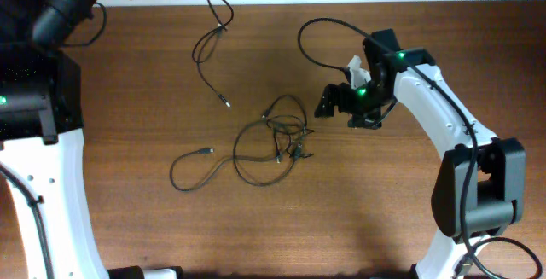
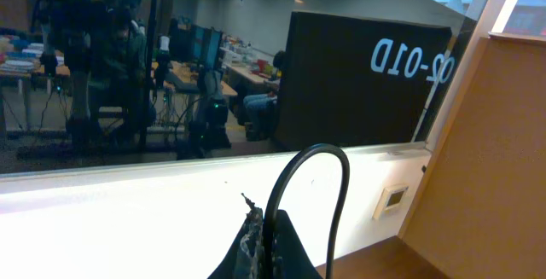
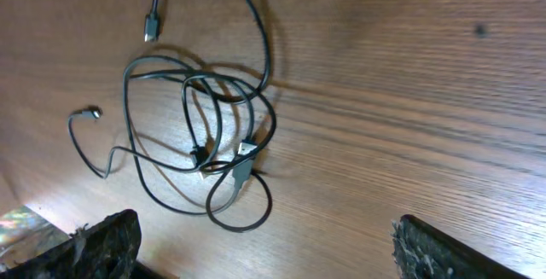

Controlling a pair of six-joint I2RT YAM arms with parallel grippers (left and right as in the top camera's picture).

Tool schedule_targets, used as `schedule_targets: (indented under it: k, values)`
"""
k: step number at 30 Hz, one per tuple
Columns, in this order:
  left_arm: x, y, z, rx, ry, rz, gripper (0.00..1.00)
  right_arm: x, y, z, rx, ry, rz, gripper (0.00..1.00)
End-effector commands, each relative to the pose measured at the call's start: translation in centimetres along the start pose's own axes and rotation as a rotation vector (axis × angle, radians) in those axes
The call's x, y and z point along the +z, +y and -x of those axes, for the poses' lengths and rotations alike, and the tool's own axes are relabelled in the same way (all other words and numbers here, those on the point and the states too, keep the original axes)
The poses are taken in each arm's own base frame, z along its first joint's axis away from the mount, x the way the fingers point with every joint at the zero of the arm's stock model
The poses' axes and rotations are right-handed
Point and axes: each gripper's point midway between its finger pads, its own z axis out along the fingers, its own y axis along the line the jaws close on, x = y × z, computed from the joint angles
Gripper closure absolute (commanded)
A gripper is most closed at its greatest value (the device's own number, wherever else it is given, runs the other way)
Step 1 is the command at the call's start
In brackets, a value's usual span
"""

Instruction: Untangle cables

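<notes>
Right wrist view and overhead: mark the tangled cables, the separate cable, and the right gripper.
tangled cables (image 3: 243, 164), right wrist view, plug in the knot.
separate cable (image 1: 228, 104), overhead view, its lower plug end.
right gripper (image 3: 266, 223), right wrist view, midway between its open fingertips.

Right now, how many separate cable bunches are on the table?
2: one loose cable near the far edge, one tangle mid-table by the right gripper. Overlaps may hide more.

The right arm (image 1: 435, 121) is built of white links joined by black housings (image 1: 478, 189). A thin black wiring lead (image 1: 456, 108) is routed along it, and green lamps (image 1: 399, 55) are lit near the wrist. The left arm (image 1: 43, 185) is finished alike, with one green lamp (image 1: 4, 101). Dark, rough-faced fingers (image 3: 107, 243) are fitted.
</notes>
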Motion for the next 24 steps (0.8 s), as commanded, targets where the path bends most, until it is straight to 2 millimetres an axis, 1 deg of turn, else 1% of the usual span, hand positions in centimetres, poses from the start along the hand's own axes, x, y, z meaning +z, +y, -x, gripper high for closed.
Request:
schedule_targets:
  k: [1,2,6,8,9,10,13,15,17,18,20,21,22,24]
  values:
    - [0.6,1.0,-0.6,-0.024,0.008,0.024,1.00,-1.5,0.0,0.5,-0.017,-0.039,0.009,0.04]
    - [0.8,1.3,-0.7,-0.026,0.008,0.035,1.00,-1.6,0.0,0.5,-0.015,-0.040,0.009,0.04]
    - [1.0,1.4,-0.6,-0.039,-0.003,0.032,1.00,-1.6,0.0,0.5,-0.016,-0.040,0.009,0.03]
    - [1.4,1.5,-0.6,-0.051,-0.009,0.026,1.00,-1.6,0.0,0.5,-0.016,-0.040,0.009,0.03]
    - [1.9,1.6,-0.8,-0.053,-0.011,0.026,1.00,-1.6,0.0,0.5,-0.016,-0.040,0.009,0.03]
    - [2.2,2.2,-1.0,-0.056,-0.014,0.045,1.00,-1.6,0.0,0.5,-0.016,-0.040,0.009,0.03]
    - [3.4,4.8,-1.8,-0.068,-0.025,0.129,1.00,-1.6,0.0,0.5,-0.016,-0.040,0.009,0.02]
    - [4.5,6.8,-2.1,-0.060,-0.053,0.175,1.00,-1.6,0.0,0.5,-0.014,-0.037,0.008,0.02]
    - [5.8,8.3,-2.3,-0.044,-0.087,0.189,1.00,-1.6,0.0,0.4,-0.013,-0.035,0.008,0.02]
    - [6.6,9.4,-2.8,-0.038,-0.101,0.200,1.00,-1.6,-0.1,0.4,-0.012,-0.033,0.007,0.02]
    - [7.7,10.9,-3.8,-0.040,-0.106,0.221,0.98,-1.6,-0.1,0.3,-0.011,-0.031,0.007,0.02]
    - [8.3,12.1,-4.7,-0.047,-0.100,0.242,0.98,-1.6,-0.1,0.3,-0.010,-0.031,0.007,0.02]
    - [9.2,14.2,-6.5,-0.064,-0.083,0.295,0.98,-1.6,-0.1,0.2,-0.009,-0.028,0.005,0.02]
    - [9.8,16.0,-8.2,-0.079,-0.065,0.345,0.99,-1.5,-0.2,0.1,-0.005,-0.024,-0.001,0.02]
